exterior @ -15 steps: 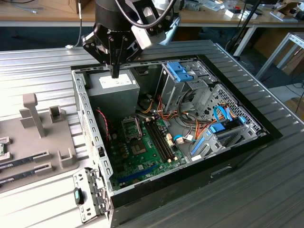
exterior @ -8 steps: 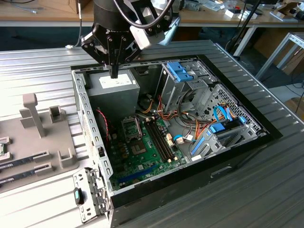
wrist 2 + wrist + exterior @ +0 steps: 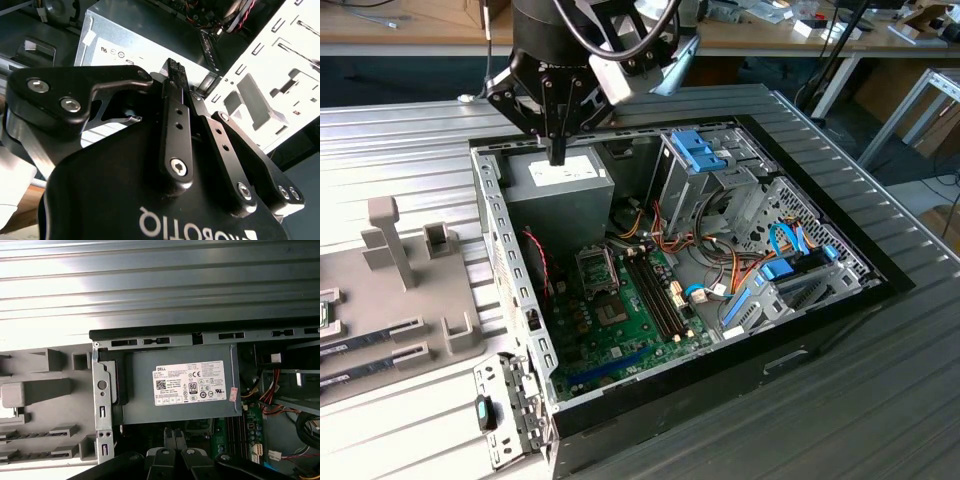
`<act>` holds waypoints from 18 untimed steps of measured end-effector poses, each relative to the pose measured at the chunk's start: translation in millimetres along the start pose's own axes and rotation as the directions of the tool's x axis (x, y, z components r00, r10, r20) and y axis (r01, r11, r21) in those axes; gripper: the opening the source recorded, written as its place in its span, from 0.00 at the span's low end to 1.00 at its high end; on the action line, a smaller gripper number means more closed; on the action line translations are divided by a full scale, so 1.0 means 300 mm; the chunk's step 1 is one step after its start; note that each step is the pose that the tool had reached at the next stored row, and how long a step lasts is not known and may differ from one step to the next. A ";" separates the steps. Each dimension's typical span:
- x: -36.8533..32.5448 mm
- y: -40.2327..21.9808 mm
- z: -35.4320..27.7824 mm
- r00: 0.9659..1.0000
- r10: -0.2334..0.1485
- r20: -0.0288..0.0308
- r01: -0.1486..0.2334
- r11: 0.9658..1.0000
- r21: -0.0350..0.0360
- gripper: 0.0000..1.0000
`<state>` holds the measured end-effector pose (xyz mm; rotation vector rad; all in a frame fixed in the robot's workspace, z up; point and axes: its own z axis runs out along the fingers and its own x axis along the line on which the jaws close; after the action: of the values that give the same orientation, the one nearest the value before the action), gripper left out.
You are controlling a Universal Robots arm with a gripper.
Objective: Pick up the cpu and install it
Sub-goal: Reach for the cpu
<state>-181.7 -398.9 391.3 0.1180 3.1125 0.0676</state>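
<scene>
My gripper [image 3: 557, 155] hangs over the open computer case [image 3: 840, 250], just above the grey power supply box [image 3: 555, 185] at the case's back corner on the exterior view's left. Both wrist views show its black fingers [image 3: 175, 100] pressed together, shut, with nothing visible between them. The box's labelled top [image 3: 187, 385] lies right under the fingertips [image 3: 173, 435]. The silver metal socket frame [image 3: 596, 268] sits on the green motherboard [image 3: 640, 330], nearer the camera than the gripper. The cpu is partly in view, in the grey fixture plate at the exterior view's left edge.
A grey fixture plate [image 3: 410, 300] with upright blocks and slots lies on the ribbed table at the exterior view's left, also seen in the first wrist view [image 3: 45, 405]. Drive cages with blue latches [image 3: 705, 150] and bundled cables [image 3: 720, 270] fill the case's other side.
</scene>
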 end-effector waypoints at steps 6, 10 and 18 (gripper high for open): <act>0.009 -0.001 0.000 1.000 0.000 0.000 0.000 1.000 0.000 0.11; 0.016 -0.001 0.000 1.000 0.000 0.000 0.000 1.000 0.000 0.11; 0.026 -0.002 0.000 1.000 0.000 0.000 0.000 1.000 0.000 0.11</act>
<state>-189.5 -398.9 391.0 0.1180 3.1125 0.0676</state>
